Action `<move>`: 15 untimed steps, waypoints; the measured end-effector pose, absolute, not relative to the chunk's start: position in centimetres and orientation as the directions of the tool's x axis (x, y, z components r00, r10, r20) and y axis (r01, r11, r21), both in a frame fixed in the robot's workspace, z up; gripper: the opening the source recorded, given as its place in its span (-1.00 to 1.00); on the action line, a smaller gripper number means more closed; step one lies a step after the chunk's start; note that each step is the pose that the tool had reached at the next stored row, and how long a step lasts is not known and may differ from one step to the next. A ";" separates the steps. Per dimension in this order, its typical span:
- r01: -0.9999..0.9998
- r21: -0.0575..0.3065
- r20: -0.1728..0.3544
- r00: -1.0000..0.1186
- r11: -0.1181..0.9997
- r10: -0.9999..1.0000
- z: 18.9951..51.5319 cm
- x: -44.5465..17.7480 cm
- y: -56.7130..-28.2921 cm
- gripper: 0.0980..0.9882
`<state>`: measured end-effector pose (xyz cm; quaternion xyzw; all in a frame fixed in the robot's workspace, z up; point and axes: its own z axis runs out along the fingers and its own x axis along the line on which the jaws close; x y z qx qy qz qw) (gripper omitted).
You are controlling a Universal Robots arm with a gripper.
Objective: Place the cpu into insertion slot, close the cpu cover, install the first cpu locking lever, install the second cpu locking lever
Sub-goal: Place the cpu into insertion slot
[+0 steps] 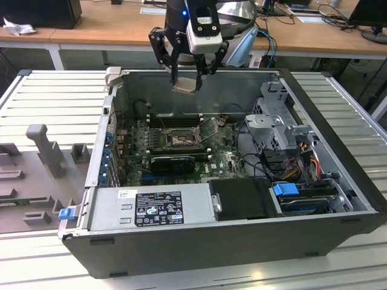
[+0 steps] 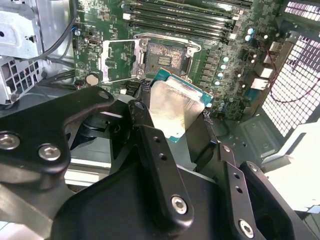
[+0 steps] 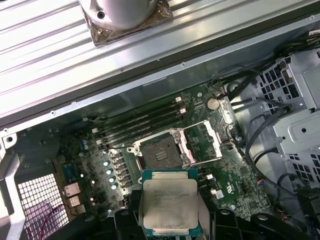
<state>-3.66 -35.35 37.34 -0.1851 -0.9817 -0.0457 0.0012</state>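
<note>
The black metal hand [image 3: 170, 215] is clamped on the small flat silver-beige square cpu [image 2: 175, 107] by opposite edges, in the air above the green board and apart from the dark-centred, silver-rimmed insertion slot [image 3: 161, 152]. The thin silver cpu cover [image 2: 103, 62] lies swung open beside the slot. The black-and-white sticker [image 1: 158, 208] carries print too small to read.

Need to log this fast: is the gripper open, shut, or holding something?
Gripper: shut on the cpu, not yet in the insertion slot.
</note>
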 end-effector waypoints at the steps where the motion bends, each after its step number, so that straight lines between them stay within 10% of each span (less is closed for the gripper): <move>1: 0.371 0.089 0.019 -0.929 0.924 0.371 37.3 -3.7 -35.3 -0.03; 15: 0.402 0.089 0.020 -0.916 0.912 0.401 36.9 -3.7 -35.4 -0.03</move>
